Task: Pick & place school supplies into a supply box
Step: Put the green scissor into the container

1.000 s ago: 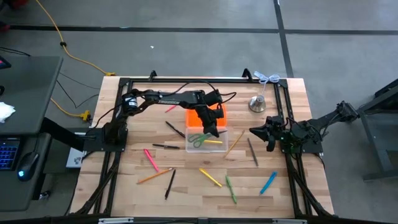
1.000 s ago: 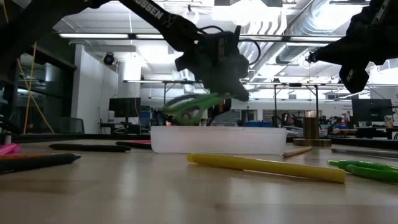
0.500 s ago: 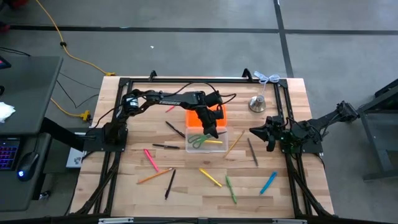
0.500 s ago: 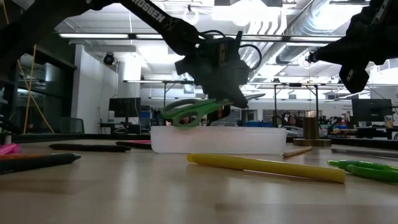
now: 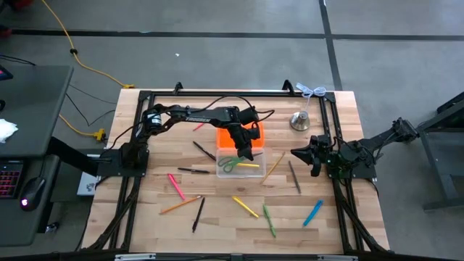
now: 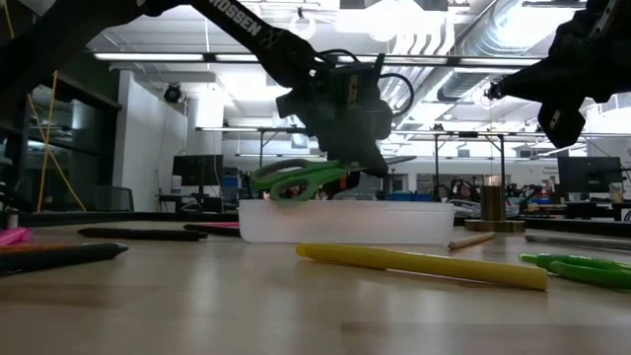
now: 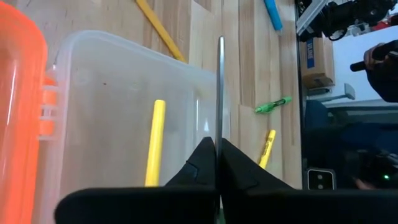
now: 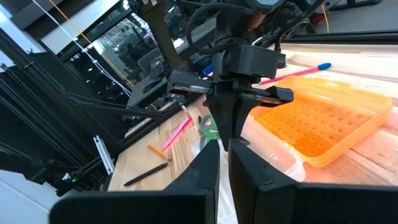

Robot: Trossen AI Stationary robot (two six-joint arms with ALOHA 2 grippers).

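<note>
The supply box [image 5: 255, 171] is clear, and its orange lid [image 5: 233, 135] lies open on the far side. A yellow marker [image 7: 153, 143] lies in the box. Small green-handled scissors [image 6: 294, 180] hang just above the box rim, with my left gripper [image 6: 357, 163] shut on them. The same gripper [image 5: 245, 153] shows over the box in the high view. More school supplies lie spread on the wooden table [image 5: 217, 225]. My right gripper [image 5: 299, 154] waits shut above the table's right side, away from the box. My left gripper pinches the scissors' metal blade [image 7: 219, 118] between its two fingers, and the thin blade runs on past the fingertips. The fingers slant down over the box from its far side. The scissors hang nearly level, clear of the box, with the green handles [image 6: 286, 181] sticking out sideways.
A silver bell [image 5: 300, 121] stands at the far right. Loose on the table lie a pink pen [image 5: 175, 185], an orange one [image 5: 180, 205], a yellow one [image 5: 245, 206], a green one [image 5: 269, 220], a blue one [image 5: 312, 212], black ones [image 5: 193, 170] and a pencil [image 5: 273, 167].
The scissors have tipped from slanting to nearly level in my left gripper. Their green handles have sunk closer to the box rim. My left gripper has come down slightly; my right arm has stayed in place.
</note>
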